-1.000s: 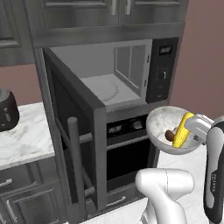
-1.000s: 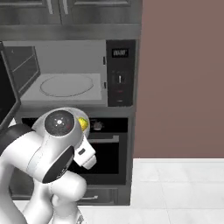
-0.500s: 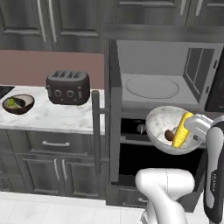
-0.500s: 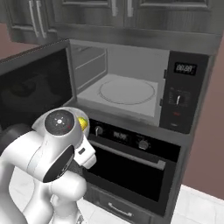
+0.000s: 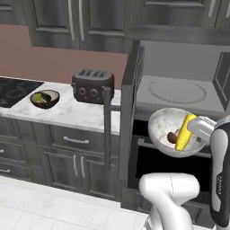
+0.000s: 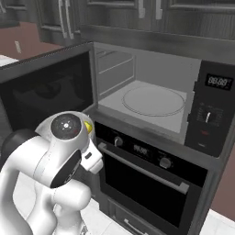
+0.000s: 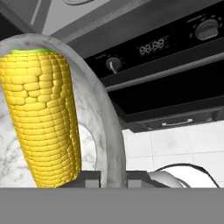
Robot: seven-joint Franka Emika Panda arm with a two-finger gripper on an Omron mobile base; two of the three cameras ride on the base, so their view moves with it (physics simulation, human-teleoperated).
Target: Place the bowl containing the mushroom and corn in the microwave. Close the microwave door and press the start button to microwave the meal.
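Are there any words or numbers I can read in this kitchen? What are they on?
"88:88" on the oven display, in the hand view.
Digits on the microwave clock, probably "88:88", too blurred to be sure.
Markings on the microwave panel below the clock: too small to read.
Vertical lettering on the arm: too blurred to read.

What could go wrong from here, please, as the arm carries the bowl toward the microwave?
The claw pinches only the rim of the bowl, so the load might tilt and the corn or mushroom could roll out. The bowl hangs below the cavity of the microwave, so it may strike the lower edge unless raised. The microwave door stands open beside the path.
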